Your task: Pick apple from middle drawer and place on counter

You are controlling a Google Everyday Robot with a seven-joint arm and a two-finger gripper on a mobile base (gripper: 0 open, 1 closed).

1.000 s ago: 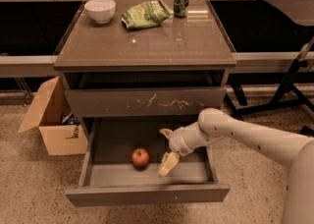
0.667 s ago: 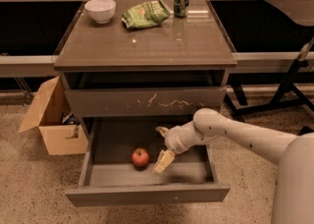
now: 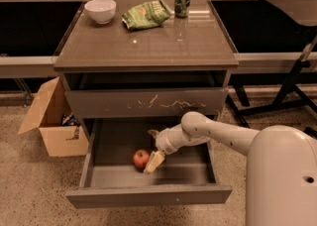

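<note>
The apple [image 3: 140, 158], small and red, lies in the open middle drawer [image 3: 148, 196], left of centre on its floor. My gripper [image 3: 151, 147] reaches down into the drawer from the right on the white arm [image 3: 223, 136]. It is open, with one pale finger [image 3: 154, 162] right beside the apple's right side and the other finger [image 3: 152, 133] farther back. It holds nothing. The counter [image 3: 163, 44] is the glossy top of the cabinet above.
On the counter stand a white bowl [image 3: 100, 10], a green chip bag [image 3: 146, 14] and a green can [image 3: 183, 1]. A shut drawer front with pale scratches [image 3: 148, 102] sits above the open drawer. An open cardboard box [image 3: 52, 118] stands on the floor at left.
My gripper has moved left across the drawer, closing in on the apple's right side. The apple has not moved.
</note>
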